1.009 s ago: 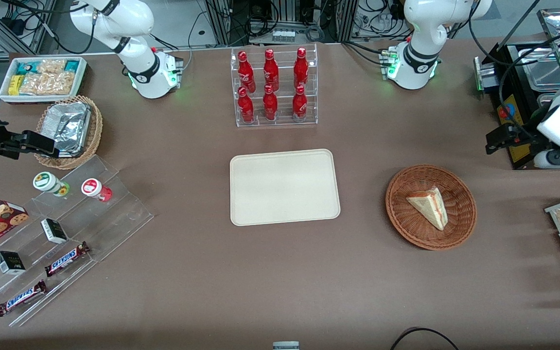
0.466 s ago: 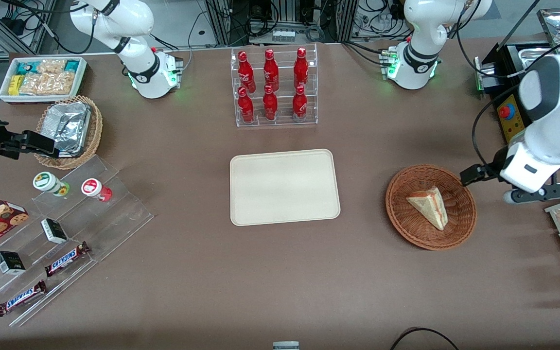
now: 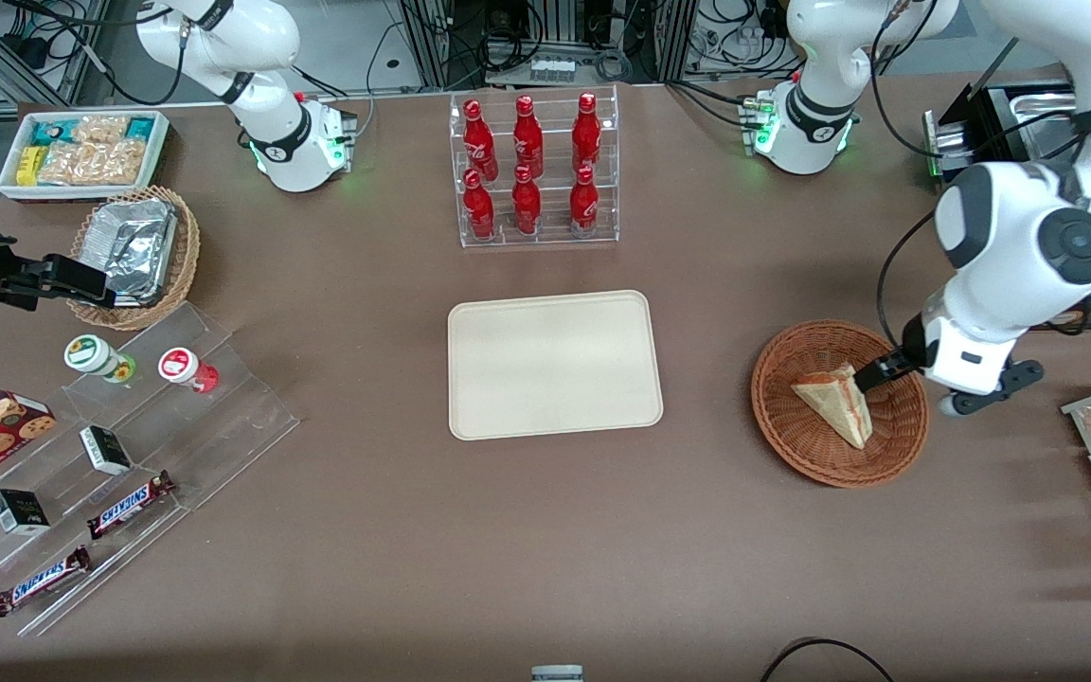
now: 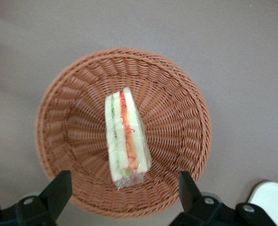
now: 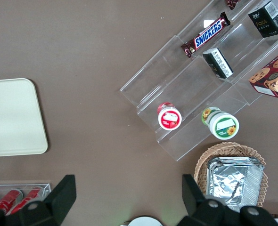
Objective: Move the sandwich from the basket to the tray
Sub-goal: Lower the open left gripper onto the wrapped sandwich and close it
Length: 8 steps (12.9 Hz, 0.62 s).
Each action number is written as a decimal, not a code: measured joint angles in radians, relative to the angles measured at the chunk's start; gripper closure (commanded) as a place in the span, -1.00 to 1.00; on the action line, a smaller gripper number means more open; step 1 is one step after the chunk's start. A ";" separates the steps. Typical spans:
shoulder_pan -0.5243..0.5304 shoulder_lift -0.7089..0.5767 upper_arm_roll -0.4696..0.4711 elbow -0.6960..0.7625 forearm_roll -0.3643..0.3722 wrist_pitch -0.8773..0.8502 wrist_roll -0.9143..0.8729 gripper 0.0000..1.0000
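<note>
Sandwich (image 4: 125, 139): white wedge showing red and green filling, lying in basket (image 4: 176, 117).
Claw (image 4: 125, 188): hovering spread wide above basket.
Tray (image 3: 555, 365): sitting bare near basket.

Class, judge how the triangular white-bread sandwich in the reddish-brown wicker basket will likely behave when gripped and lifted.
The triangular white-bread sandwich probably squashes easily: soft bread, thin filling layers. Its clear wrap looks glossy, so may slip. It stands on a narrow edge in the reddish-brown wicker basket, so may tip. The open tool hovers above it.

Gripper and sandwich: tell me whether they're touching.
Apart. In the left wrist view the gripper is open, its fingers spread wide on each side of the sandwich with basket weave visible between.
</note>
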 measured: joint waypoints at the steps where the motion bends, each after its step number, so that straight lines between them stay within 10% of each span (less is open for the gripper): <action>1: -0.001 0.009 -0.002 -0.039 0.000 0.057 -0.012 -1.00; 8: -0.001 0.078 -0.002 -0.101 0.000 0.171 -0.034 -1.00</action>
